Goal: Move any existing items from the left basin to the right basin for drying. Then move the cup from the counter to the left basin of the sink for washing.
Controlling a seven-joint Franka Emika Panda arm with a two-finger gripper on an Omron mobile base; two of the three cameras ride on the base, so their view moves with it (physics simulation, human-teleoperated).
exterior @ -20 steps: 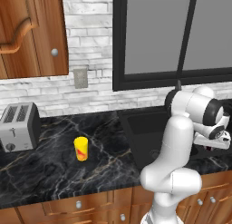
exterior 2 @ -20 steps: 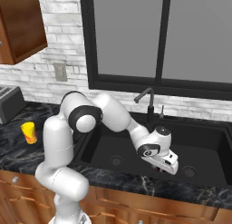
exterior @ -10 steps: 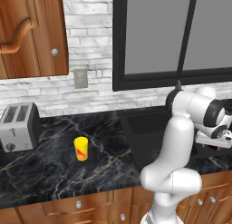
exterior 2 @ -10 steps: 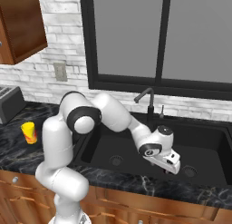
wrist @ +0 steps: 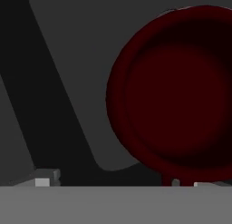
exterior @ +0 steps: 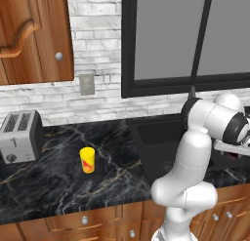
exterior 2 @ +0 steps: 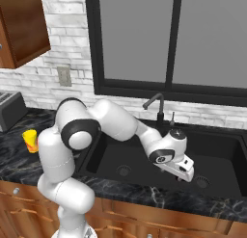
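My gripper (exterior 2: 186, 173) hangs low inside the right basin (exterior 2: 219, 152) of the black sink, close to its round drain (exterior 2: 201, 181). In the hand view the gripper (wrist: 120, 182) is open, its tips far apart. The dark red item (wrist: 181, 91), a round bowl-like thing, lies just ahead on the basin floor, with its rim near the right fingertip (wrist: 199, 184). The left basin (exterior 2: 108, 152) shows a bare floor and drain. The yellow cup (exterior: 87, 159) (exterior 2: 30, 140) stands upright on the black marble counter (exterior: 49, 186), left of the sink.
A silver toaster (exterior: 19, 136) stands at the counter's far left. The thin black faucet (exterior 2: 157, 104) rises behind the sink, under the window. Wooden cabinets hang upper left, and drawers run below the counter's front edge.
The jaws have stayed wide open, reaching toward the dark red item. The hand has drifted slightly right in the right basin.
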